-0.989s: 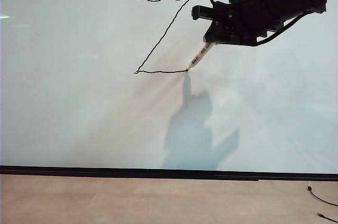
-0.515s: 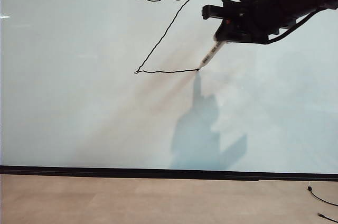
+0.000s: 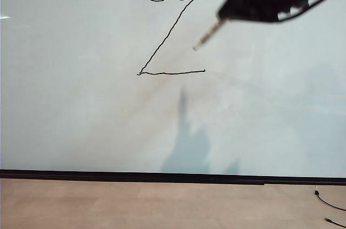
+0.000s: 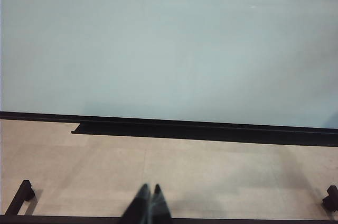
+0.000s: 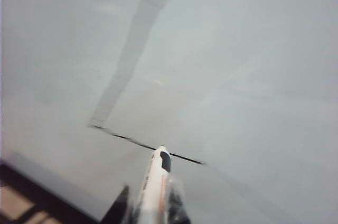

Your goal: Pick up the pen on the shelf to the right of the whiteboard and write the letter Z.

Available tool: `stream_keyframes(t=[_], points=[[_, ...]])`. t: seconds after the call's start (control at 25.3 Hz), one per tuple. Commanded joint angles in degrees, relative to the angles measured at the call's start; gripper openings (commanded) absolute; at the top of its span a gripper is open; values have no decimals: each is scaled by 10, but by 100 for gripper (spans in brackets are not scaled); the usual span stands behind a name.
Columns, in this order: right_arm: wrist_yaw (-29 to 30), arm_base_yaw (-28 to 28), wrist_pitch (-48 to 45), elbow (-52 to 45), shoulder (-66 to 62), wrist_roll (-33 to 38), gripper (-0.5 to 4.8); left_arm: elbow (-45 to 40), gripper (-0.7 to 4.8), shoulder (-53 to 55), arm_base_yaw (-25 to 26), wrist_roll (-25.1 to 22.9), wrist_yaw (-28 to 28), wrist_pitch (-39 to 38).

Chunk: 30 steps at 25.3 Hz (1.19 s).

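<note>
Now the pen (image 3: 207, 36) lifts clear of the whiteboard (image 3: 81, 121), tip hanging just right of the letter Z (image 3: 168, 34), whose bottom stroke is finished. Right pincer (image 3: 227, 15) stays clamped on it; left pincer (image 4: 148, 203) rests closed, below the board. Writing looks complete.

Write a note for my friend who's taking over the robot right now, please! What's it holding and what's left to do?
Right gripper: shut on the slim white marker pen, top right of the exterior view, tip off the board.
Left gripper: shut, empty, low over the beige floor in front of the board.
Large glossy pale grey-white whiteboard: carries a thin black hand-drawn letter Z, all three strokes there.
Done: pen picked up, Z written.
Left: nothing of the writing; probably just put the pen away.
</note>
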<state>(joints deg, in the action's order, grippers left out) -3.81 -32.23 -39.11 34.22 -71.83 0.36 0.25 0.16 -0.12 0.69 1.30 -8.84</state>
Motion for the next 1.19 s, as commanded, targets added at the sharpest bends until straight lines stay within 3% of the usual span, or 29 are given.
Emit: stream_keyframes(t=[0.04,0.59,0.83,1.19], points=[[-39,-13,34,-20,58,-5,-9,1,-5,0,0,-2,0,3],[-79,3,176,-167,315,-36,-8,1,-5,0,0,-2,0,3],[-85,5,303,-180,386,-36,-8,1,-4,0,0,-2,0,3],[-107,5,321,-269,572,-33,-9,1,-4,0,0,-2,0,3]])
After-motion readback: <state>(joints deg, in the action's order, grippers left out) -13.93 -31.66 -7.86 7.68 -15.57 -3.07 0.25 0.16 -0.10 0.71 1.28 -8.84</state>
